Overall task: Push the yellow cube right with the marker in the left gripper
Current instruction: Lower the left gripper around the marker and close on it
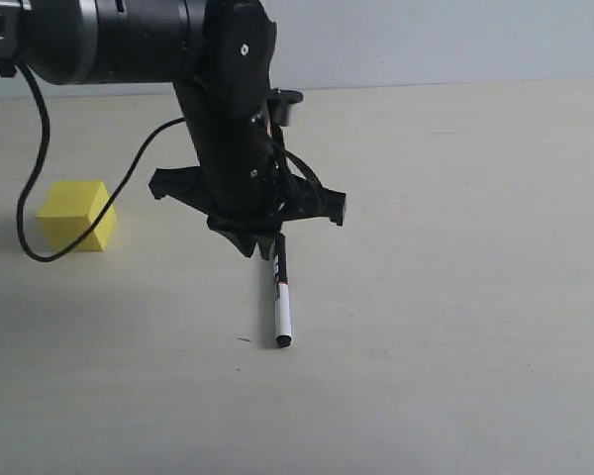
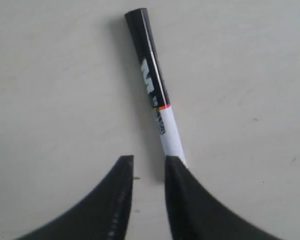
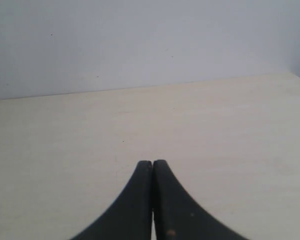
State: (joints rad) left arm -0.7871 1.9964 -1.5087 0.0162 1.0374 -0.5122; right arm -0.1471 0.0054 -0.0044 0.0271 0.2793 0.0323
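- Plainly, the left gripper [image 1: 255, 245] is not holding anything: in the left wrist view its two black fingers [image 2: 115, 200] stand a narrow gap apart, with bare table between them.
- It hangs fingers-down from a dark arm that comes in from the upper left of the exterior view.
- The marker [image 1: 281, 297] lies flat on the pale table [image 1: 455, 297], well below the fingertips and outside the gap.
- From the wrist camera, the marker [image 2: 157, 90] stretches straight away from the gripper [image 2: 149, 167], with the black half farthest off, then the thin red band, then the white barrel.
- The white barrel runs out of sight behind the tip of one finger; that finger is too high to touch it.
- The yellow cube [image 1: 76, 216] sits well apart from the left gripper, off to its side towards the left edge of the exterior view, with the marker on the gripper's other side.
- A black cable [image 1: 42, 129] loops down from the arm and curves past the cube's front.
- The right gripper [image 3: 152, 165] has its fingers pressed tight together, with nothing between them, over bare table.
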